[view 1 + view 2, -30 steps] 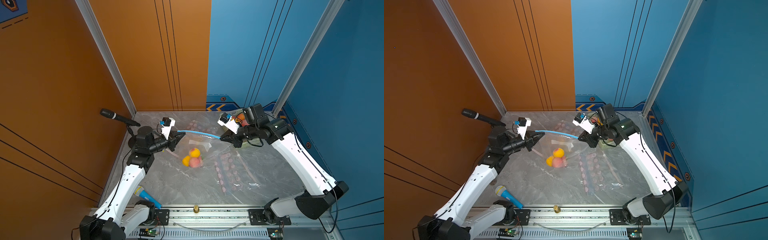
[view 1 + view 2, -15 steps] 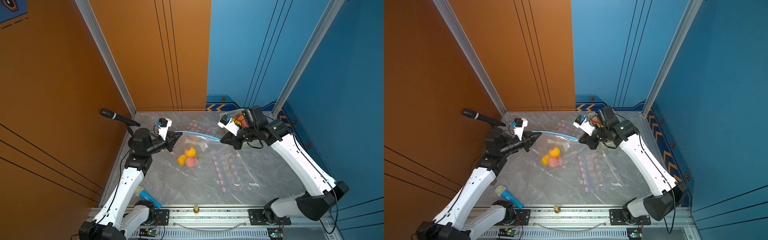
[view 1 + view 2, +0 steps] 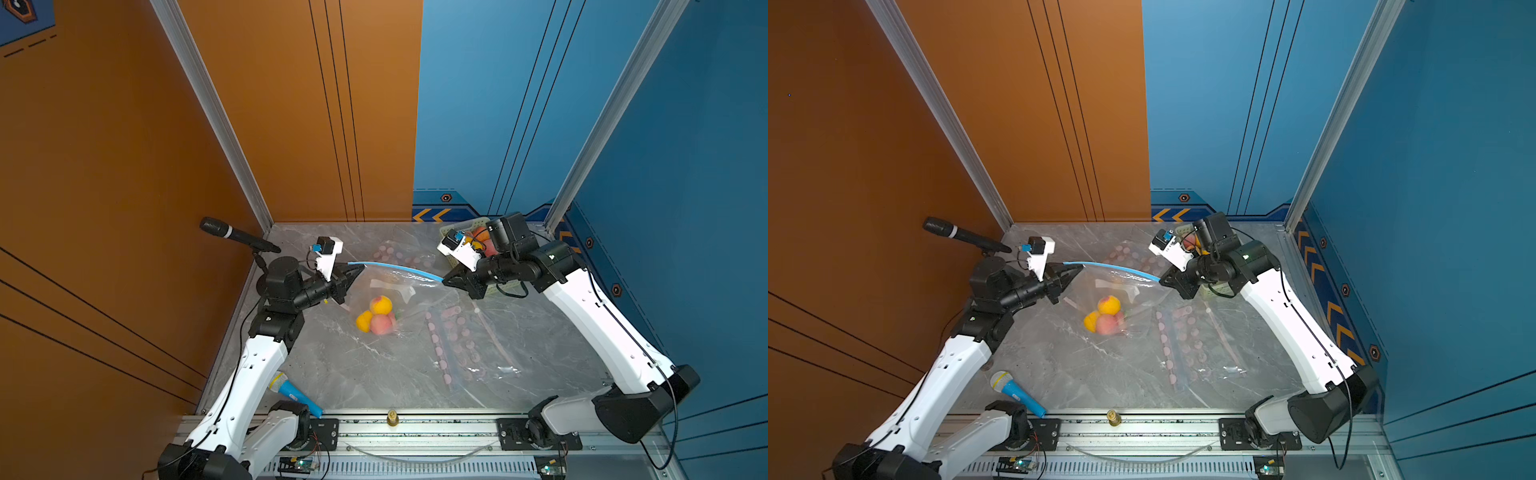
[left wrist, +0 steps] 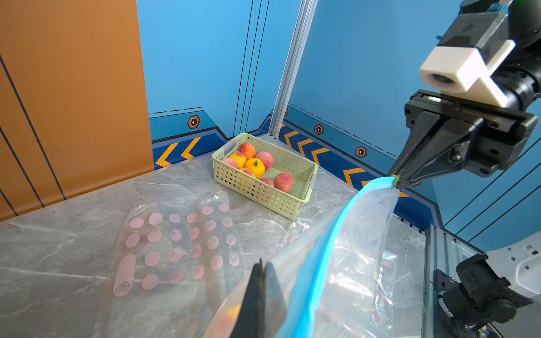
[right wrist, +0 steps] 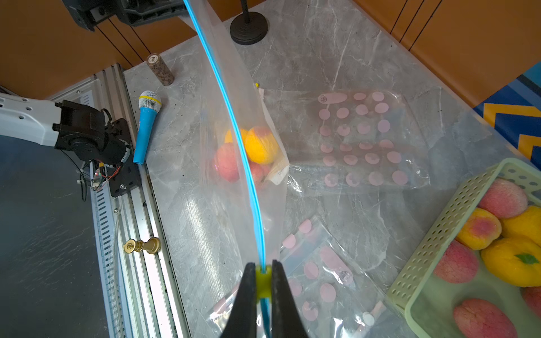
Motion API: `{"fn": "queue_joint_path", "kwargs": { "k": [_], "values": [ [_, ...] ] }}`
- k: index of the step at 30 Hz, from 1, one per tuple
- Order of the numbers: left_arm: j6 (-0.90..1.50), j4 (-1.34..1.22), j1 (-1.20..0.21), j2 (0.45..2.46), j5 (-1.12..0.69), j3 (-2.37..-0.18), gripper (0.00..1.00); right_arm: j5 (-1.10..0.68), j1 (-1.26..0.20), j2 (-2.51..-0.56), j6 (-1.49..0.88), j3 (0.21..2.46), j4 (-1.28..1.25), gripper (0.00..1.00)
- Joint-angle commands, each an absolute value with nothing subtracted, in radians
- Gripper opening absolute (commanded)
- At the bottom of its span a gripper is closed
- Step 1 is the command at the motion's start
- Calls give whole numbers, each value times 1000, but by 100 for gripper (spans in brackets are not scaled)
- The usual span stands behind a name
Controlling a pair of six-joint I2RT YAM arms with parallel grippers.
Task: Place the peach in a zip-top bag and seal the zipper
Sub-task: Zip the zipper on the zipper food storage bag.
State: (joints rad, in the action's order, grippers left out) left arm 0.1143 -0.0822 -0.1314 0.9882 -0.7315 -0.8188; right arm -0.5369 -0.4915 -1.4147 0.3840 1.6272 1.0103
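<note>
A clear zip-top bag [image 3: 388, 291] hangs stretched between my two grippers above the marble table [image 3: 374, 374]. Its blue zipper [image 3: 395, 267] runs as one thin line from one to the other. A pink peach [image 3: 381, 325] and two yellow-orange fruits lie at the bag's bottom, seen also in a top view as the peach [image 3: 1106, 325] and in the right wrist view as the peach [image 5: 227, 162]. My left gripper [image 3: 360, 270] [image 4: 261, 263] is shut on the bag's corner film. My right gripper [image 3: 445, 281] [image 5: 263, 264] is shut on the yellow-green slider [image 5: 262, 282] at the zipper's other end.
A pale green basket [image 4: 263, 199] of peaches and oranges stands at the back right, behind my right arm. Spare bags with pink dots [image 3: 457, 340] [image 4: 175, 243] lie flat. A black microphone [image 3: 232, 235], a blue toy microphone [image 3: 291, 392], a brass chess piece [image 3: 391, 417] and a cork cylinder [image 5: 160, 69] stand around the edges.
My left gripper has shifted a little to the left with the bag corner, and the fruit in the bag has swung left with it. The right gripper has barely moved.
</note>
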Motion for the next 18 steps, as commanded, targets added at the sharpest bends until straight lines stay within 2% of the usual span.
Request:
{"fn": "queue_joint_path", "kwargs": {
  "k": [1, 18],
  "values": [
    [117, -89, -111, 973, -686, -806, 0, -501, -482, -1390, 366, 1617, 1022, 0],
    [110, -63, -109, 959, -690, -810, 0, -515, -485, -1388, 353, 1619, 1015, 0]
  ]
}}
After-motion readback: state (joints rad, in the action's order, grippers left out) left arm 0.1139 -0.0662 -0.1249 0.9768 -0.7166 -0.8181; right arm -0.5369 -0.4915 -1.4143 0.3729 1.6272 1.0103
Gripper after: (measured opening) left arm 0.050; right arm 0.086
